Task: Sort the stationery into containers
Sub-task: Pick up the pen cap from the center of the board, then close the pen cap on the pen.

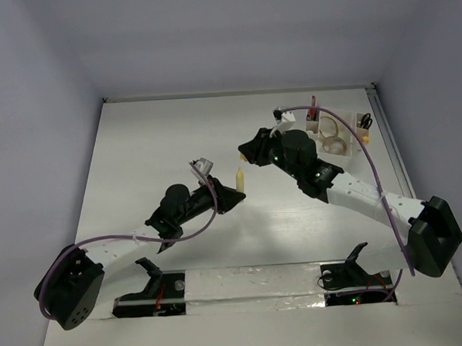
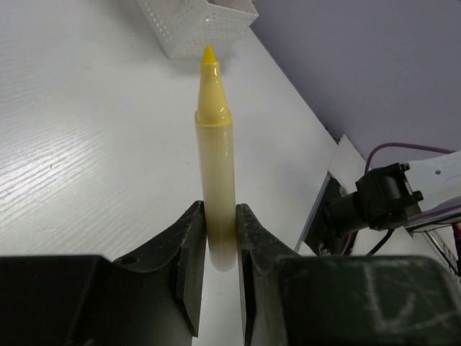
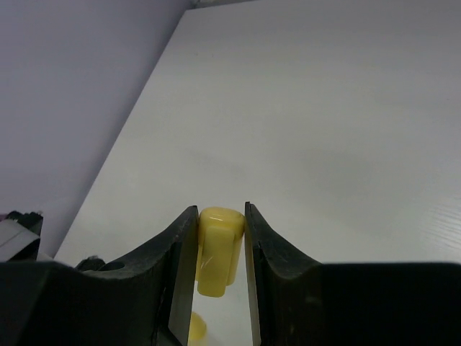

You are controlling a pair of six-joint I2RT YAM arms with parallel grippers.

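My left gripper [image 1: 234, 193] is shut on a pale yellow marker [image 1: 239, 179] and holds it upright above the table's middle, with its bare yellow tip pointing up. In the left wrist view the marker [image 2: 215, 158] stands between the jaws of that gripper [image 2: 218, 238]. My right gripper [image 1: 249, 151] is just beyond it, shut on a yellow marker cap [image 3: 218, 249]. A small yellow bit [image 3: 196, 331] shows under the cap. The white organiser [image 1: 350, 142] sits at the far right and holds tape rolls [image 1: 334, 142], small scissors [image 1: 365, 121] and a red pen [image 1: 313, 107].
A white perforated basket wall [image 2: 194, 29] shows at the top of the left wrist view. The right arm's shoulder and purple cable [image 2: 382, 198] show farther off on the right of the marker. A rail [image 1: 391, 145] runs along the table's right edge.
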